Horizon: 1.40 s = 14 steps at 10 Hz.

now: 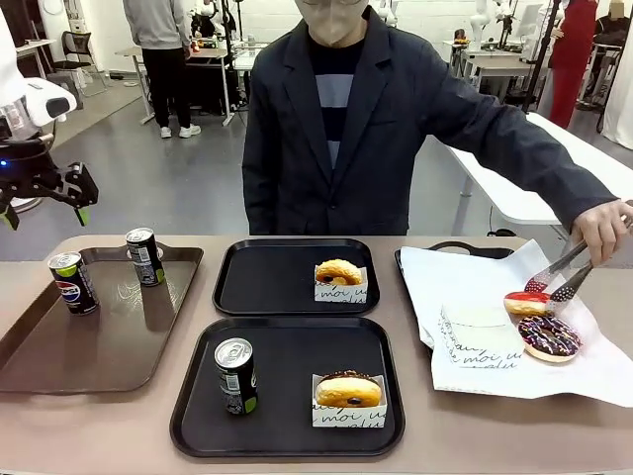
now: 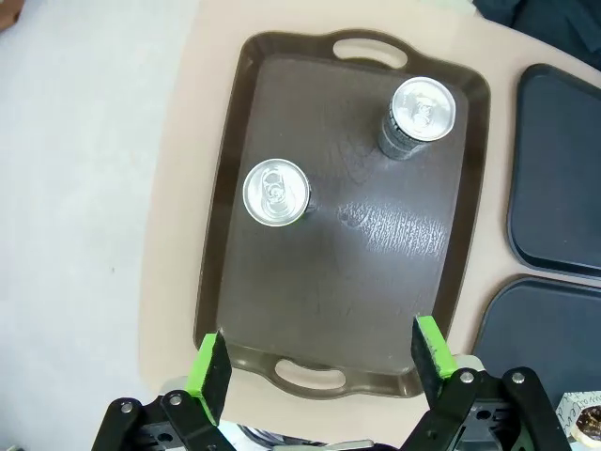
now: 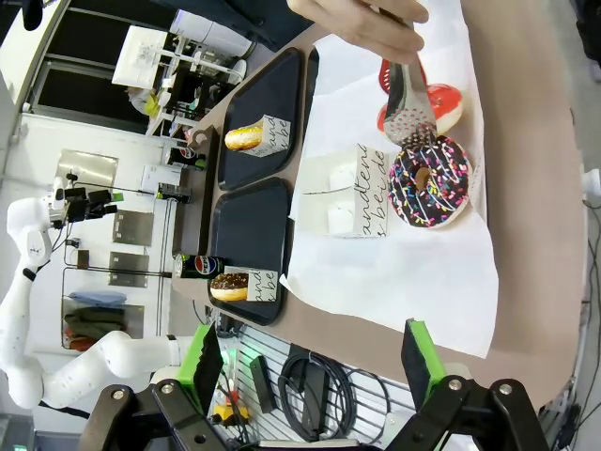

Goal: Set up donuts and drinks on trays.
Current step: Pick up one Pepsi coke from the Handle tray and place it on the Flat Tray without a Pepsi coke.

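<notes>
Front view: the left gripper [image 1: 45, 203] hangs at the upper left. Two cans [image 1: 72, 282] stand lower in the frame on the brown tray [image 1: 59, 356]. At centre, the far black tray [image 1: 267, 287] carries one sleeved donut [image 1: 339, 278]. The near black tray [image 1: 287, 346] carries a third can [image 1: 235, 376] and a second sleeved donut [image 1: 347, 394]. At right, a person's hand [image 1: 603, 230] sets tongs [image 1: 559, 277] on the red donut [image 1: 524, 303].

Left wrist view: its fingers are spread wide and empty at the bottom, and both cans sit higher up.

Right wrist view: the right gripper [image 3: 312, 365] is spread wide and empty at the bottom edge, and the chocolate sprinkled donut [image 3: 430, 180] lies above it.
</notes>
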Tool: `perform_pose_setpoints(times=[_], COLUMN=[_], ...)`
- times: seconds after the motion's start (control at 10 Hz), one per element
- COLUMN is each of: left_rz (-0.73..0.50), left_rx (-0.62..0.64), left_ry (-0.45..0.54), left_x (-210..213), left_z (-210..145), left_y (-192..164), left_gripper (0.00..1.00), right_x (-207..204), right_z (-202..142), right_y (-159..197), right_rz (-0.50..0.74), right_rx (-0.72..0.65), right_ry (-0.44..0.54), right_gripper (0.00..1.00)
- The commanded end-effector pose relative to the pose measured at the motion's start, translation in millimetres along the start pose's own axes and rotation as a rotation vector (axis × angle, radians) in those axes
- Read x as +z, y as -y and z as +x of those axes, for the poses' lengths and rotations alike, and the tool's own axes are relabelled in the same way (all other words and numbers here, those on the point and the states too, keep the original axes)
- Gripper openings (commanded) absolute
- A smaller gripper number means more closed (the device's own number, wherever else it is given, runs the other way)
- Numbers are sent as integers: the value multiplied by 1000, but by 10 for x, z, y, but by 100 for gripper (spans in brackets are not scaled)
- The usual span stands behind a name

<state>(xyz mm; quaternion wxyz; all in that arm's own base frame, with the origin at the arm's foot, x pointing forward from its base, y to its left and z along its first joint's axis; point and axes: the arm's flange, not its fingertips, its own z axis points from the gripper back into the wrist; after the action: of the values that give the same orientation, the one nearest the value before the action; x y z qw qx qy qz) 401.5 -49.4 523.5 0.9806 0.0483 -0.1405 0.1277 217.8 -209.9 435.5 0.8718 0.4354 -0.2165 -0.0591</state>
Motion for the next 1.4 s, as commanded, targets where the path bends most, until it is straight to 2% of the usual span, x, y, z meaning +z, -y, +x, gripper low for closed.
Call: perform_pose_setpoints(times=[0.0, 0.6, 1.0, 1.3], left_rz=[21, -91, -88, -91], left_rx=[38, 63, 38, 30], left_ry=[-64, -162, -209, -218], left_x=[-332, -860, -1245, -1379], left_z=[233, 601, 604, 596], left_y=[-46, -431, -393, -373], left_gripper=[100, 100, 100, 100], right_x=[-10, -10, -10, -10], right_z=[27, 27, 27, 27], right_y=[11, 11, 11, 11], right_rz=[33, 33, 33, 33], right_rx=[17, 17, 17, 17], right_ry=[25, 25, 25, 25], right_gripper=[100, 100, 100, 100])
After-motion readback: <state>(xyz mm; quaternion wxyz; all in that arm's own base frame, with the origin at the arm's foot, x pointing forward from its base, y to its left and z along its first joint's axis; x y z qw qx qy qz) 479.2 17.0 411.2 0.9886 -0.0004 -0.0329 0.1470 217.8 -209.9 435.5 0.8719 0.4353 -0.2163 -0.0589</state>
